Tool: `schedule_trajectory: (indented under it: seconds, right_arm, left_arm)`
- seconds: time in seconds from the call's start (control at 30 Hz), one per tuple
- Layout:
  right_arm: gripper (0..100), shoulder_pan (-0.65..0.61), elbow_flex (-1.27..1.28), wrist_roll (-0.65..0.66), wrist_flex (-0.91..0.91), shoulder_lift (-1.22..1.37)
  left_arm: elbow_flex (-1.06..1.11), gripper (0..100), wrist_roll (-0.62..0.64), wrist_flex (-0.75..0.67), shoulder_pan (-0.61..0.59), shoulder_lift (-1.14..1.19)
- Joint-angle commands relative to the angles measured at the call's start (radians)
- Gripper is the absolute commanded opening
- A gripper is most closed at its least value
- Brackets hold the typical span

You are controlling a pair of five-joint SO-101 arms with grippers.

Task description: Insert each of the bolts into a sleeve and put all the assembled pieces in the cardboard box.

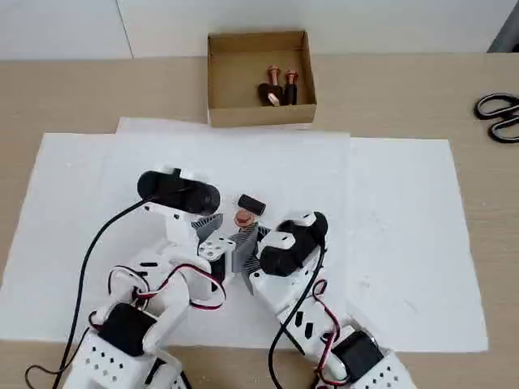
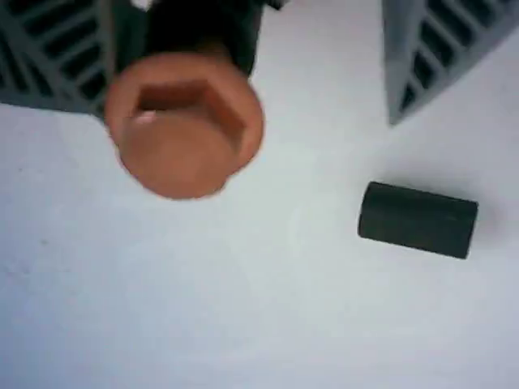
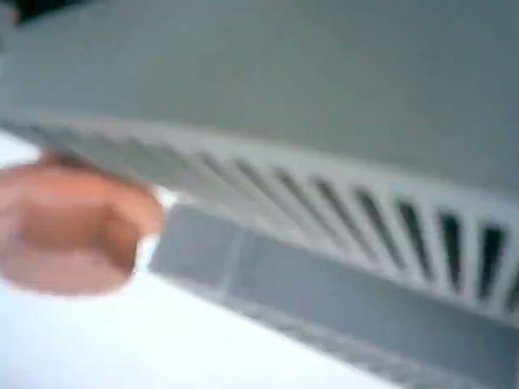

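Note:
A copper bolt (image 1: 243,219) is held just above the white paper where the two grippers meet, and my right gripper (image 1: 250,232) is shut on it. In the left wrist view the bolt's hex head (image 2: 182,126) faces the camera with something black behind it. My left gripper (image 1: 225,232) is open, with grey fingers (image 2: 438,57) standing far apart. A loose black sleeve (image 1: 251,204) (image 2: 418,219) lies on its side just beyond the bolt. The right wrist view has a grey finger (image 3: 324,121) close up and the bolt (image 3: 69,227) at its end.
The cardboard box (image 1: 217,81) stands at the back centre with three assembled bolt-and-sleeve pieces (image 1: 280,85) inside. Scissors (image 1: 499,113) lie at the far right table edge. White paper (image 1: 389,243) covers the working area, with free room on both sides of the arms.

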Motion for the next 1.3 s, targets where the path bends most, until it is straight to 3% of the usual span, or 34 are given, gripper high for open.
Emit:
schedule_trajectory:
  seconds: [0.0,0.33,0.43,0.57,0.73,0.93,1.07,1.27]
  right_arm:
    - [0.4,0.001,0.005,-0.005,-0.013,-0.016]
    - [0.4,0.033,0.005,-0.005,-0.015,-0.016]
    - [0.4,0.038,0.005,-0.005,-0.015,-0.016]
    - [0.4,0.045,0.005,-0.005,-0.012,-0.016]
    - [0.4,0.131,-0.021,-0.003,0.022,-0.008]
    - [0.4,0.225,-0.201,0.087,0.150,-0.005]
    - [0.4,0.245,-0.308,0.169,0.182,-0.004]
    - [0.4,0.271,-0.506,0.222,0.179,0.176]
  left_arm:
    - [-0.114,20,0.012,0.034,-0.008,-0.011]
    - [-0.205,20,0.012,0.078,-0.025,-0.008]
    - [-0.223,20,0.009,0.083,-0.141,-0.009]
    - [-0.232,20,-0.044,0.084,-0.413,-0.009]
    - [-0.228,20,-0.282,0.157,-0.749,-0.005]
    - [-0.223,20,-0.514,0.336,-1.051,-0.005]
    - [-0.189,20,-0.621,0.430,-1.102,-0.005]
    - [-0.140,20,-0.637,0.466,-1.103,-0.011]
